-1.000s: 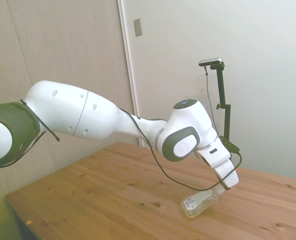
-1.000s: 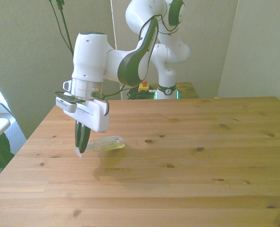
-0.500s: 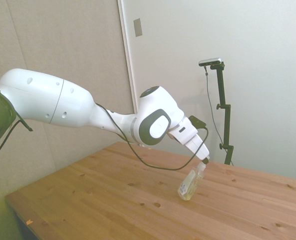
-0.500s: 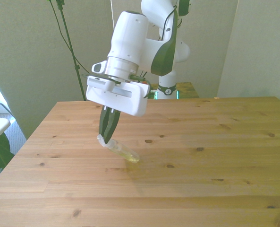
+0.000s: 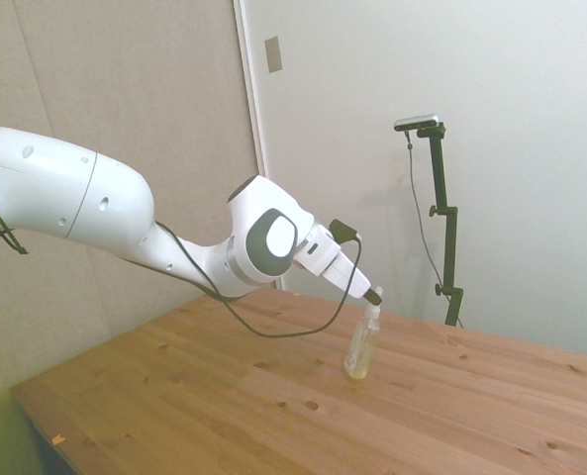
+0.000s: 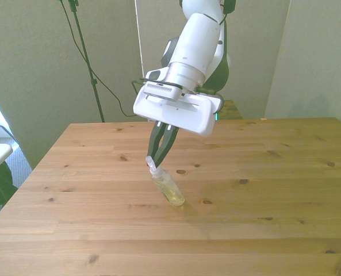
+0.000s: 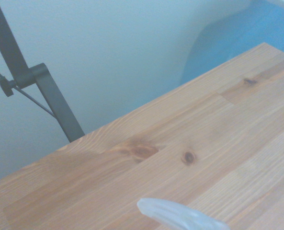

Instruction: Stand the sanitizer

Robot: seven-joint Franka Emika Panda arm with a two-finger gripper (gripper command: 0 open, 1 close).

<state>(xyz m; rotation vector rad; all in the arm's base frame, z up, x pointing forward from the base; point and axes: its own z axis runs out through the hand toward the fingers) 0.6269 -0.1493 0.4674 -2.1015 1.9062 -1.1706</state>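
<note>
Gripper (image 6: 156, 158) pinched on the white pump top of the sanitizer (image 6: 169, 189), fingers nearly together with only the nozzle between them. Bottle base rests on the wooden table (image 6: 262, 190), roughly mid-table, a bit toward the front view's left.

Side view: sanitizer (image 5: 362, 341) looks almost upright, only a slight lean, neck up at the gripper (image 5: 374, 298) and yellowish liquid pooled at the bottom. The arm comes in low and slanted from the picture's left, cable looping under it. Finger gap not readable here, too small.

Front view: tilt is clearer, top leaning toward the front view's left, base kicked toward the right, so not fully vertical. Dark fingers visible converging down onto the nozzle from under the wide white gripper body. Label not legible in either view.

Wrist view: only a blurred clear tip of the bottle (image 7: 180, 216) at the frame edge, over bare table planks (image 7: 132, 158) with three knots; cannot tell tilt or contact from it. Pale wall beyond the table edge.
</note>
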